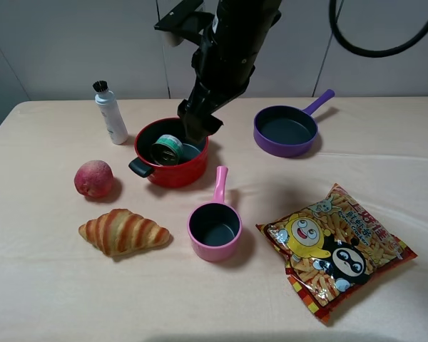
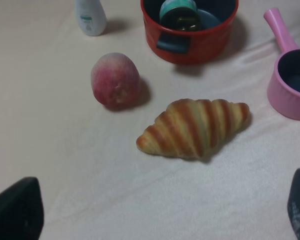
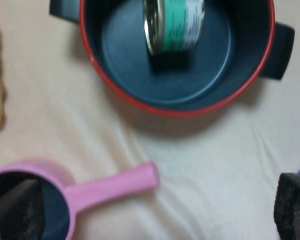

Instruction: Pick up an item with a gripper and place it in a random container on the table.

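Note:
The tin can [image 1: 167, 150] with a green label lies on its side inside the red pot [image 1: 174, 174], apart from any gripper. It also shows in the right wrist view [image 3: 174, 25] and the left wrist view [image 2: 180, 14]. My right gripper [image 1: 197, 132] hangs just above the pot's right rim [image 3: 140, 102], open and empty, with its fingers [image 3: 15, 210] spread wide. My left gripper [image 2: 157, 212] is open and empty, well above the table [image 2: 65, 165] in front of the croissant. The left arm is out of the exterior view.
A peach-like fruit [image 1: 93, 178] and a croissant [image 1: 124, 231] lie left of the pot. A white bottle [image 1: 110, 112] stands behind them. A pink saucepan [image 1: 214, 226] sits in front of the pot, a purple pan [image 1: 286, 131] at the back right, and a snack bag [image 1: 334, 251] at the front right.

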{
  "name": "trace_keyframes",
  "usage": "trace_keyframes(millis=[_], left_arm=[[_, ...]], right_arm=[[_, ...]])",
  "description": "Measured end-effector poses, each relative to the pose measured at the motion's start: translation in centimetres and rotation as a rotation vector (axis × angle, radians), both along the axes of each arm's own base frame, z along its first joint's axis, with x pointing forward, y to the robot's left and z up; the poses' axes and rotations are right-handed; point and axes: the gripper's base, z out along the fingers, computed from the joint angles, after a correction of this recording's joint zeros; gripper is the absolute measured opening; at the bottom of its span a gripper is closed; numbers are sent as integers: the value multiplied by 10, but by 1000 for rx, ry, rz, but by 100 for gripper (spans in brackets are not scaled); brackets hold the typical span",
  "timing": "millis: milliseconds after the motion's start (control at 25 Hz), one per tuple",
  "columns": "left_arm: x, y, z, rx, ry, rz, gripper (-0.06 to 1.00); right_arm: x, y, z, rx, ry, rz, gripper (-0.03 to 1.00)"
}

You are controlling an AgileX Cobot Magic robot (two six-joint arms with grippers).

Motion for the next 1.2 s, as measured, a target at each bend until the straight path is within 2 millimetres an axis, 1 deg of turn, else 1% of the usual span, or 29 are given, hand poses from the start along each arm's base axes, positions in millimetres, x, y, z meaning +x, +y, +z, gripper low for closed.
trace_keyframes(millis=[80,320,520,680,920,1040,1200], left_arm=[[0,0,0,0,0,0,99],[0,0,0,0,0,0,99],[0,0,0,0,0,0,99],[0,0,0,0,0,0,99],[0,0,0,0,0,0,99],[0,0,0,0,0,0,99],[0,0,0,0,0,0,99]], right_arm=[[-8,-8,4,4,-5,-2,69],[-29,-28,7,11,-4,-24,69],[-48,-48,3,-16,18,-49,69],[-66,-66,4,-21,30,-66,69],[-93,-92,17,13,16,-102,69],[-101,-106,18,25,19,-143,69],[-109,-131,13,24,36,-225,69]])
